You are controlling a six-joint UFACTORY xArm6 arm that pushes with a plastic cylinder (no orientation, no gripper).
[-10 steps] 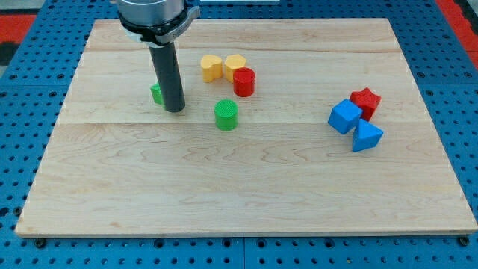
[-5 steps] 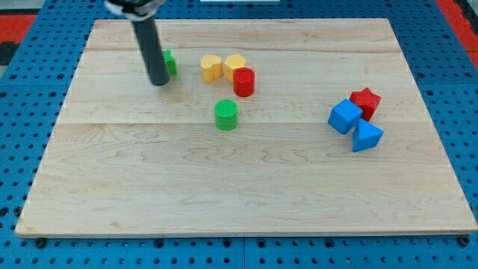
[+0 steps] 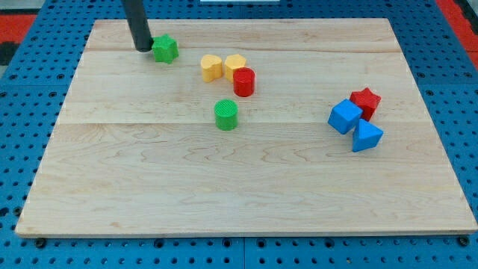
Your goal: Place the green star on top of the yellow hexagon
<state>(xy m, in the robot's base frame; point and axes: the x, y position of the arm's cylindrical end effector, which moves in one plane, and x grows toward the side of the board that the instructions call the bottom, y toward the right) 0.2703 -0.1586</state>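
Currently, going left to right across the frame. Wooden counter (image 3: 246, 187) fills most of the view, sitting on a blue pegboard (image 3: 22, 149) that shows along the edges.

Upper left of the frame: dark rod comes down from the top edge; my tip (image 3: 143, 48) rests on the counter, just to the left of the green star (image 3: 165, 49). Tip and star look to be touching or nearly so; I cannot tell which. No gripper on this arm, only the rod, so nothing is open, closed or held.

Green star: upper left area of the counter, near the top edge, apart from the other blocks.

Upper middle, right of the star: two yellow blocks side by side. The left one reads as a yellow heart (image 3: 211, 68); the right one is the yellow hexagon (image 3: 234, 65). They touch each other. A red cylinder (image 3: 243, 81) sits against the hexagon on its lower right side. The star is left of this cluster and slightly higher in the frame, with bare wood between it and the heart.

Below that cluster, toward the centre: green cylinder (image 3: 226, 114), standing alone.

Right side, mid-height: tight group of three. Blue cube (image 3: 345, 116) on the left, red star (image 3: 365, 101) at upper right, blue triangle (image 3: 366, 136) at lower right; all three seem to be touching.
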